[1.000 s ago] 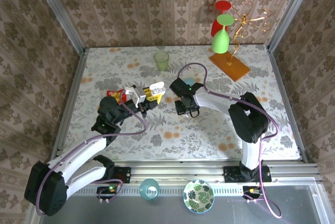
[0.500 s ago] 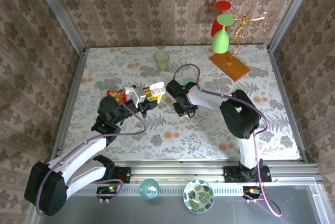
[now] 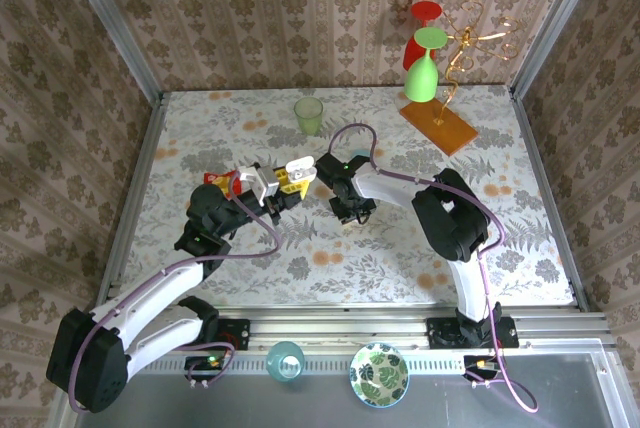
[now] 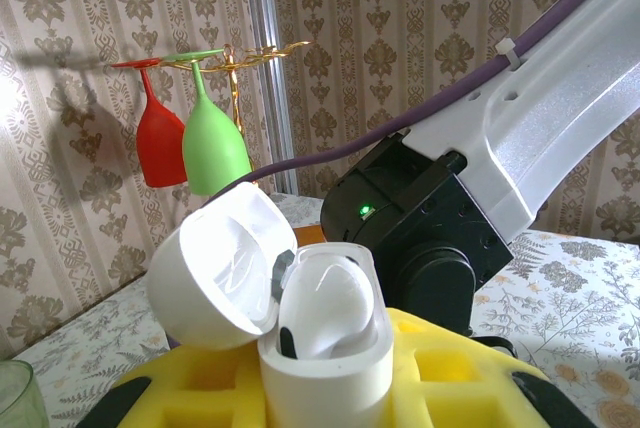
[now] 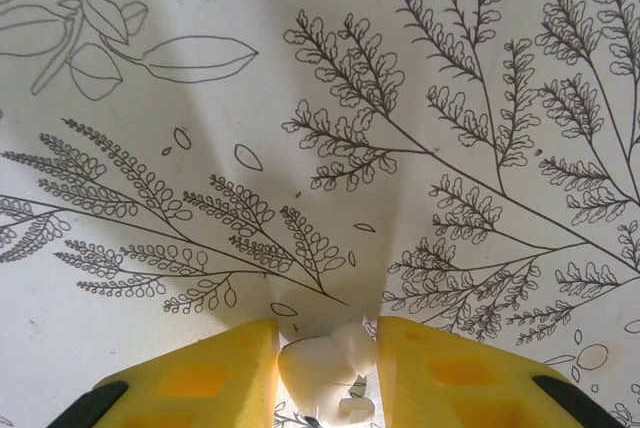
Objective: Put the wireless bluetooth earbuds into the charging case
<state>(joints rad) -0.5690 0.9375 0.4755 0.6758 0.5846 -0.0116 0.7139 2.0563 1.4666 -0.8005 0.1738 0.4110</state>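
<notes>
My left gripper is shut on the white charging case, held upright between its yellow pads. The case's lid is swung open to the left, and one glossy white earbud sits inside it. The case also shows from above, just left of the right arm's wrist. Down at the tabletop, my right gripper has its yellow fingers pressed on both sides of a second small white earbud, which rests on the patterned cloth. From above, the right gripper points down at the table's middle.
A green cup stands at the back centre. A rack with hanging red and green glasses on an orange base is at the back right. A red-yellow packet lies behind the left gripper. A bowl sits below the table's front rail.
The right gripper has come down a little, closer to the tabletop. The left arm and the open case have not moved.
</notes>
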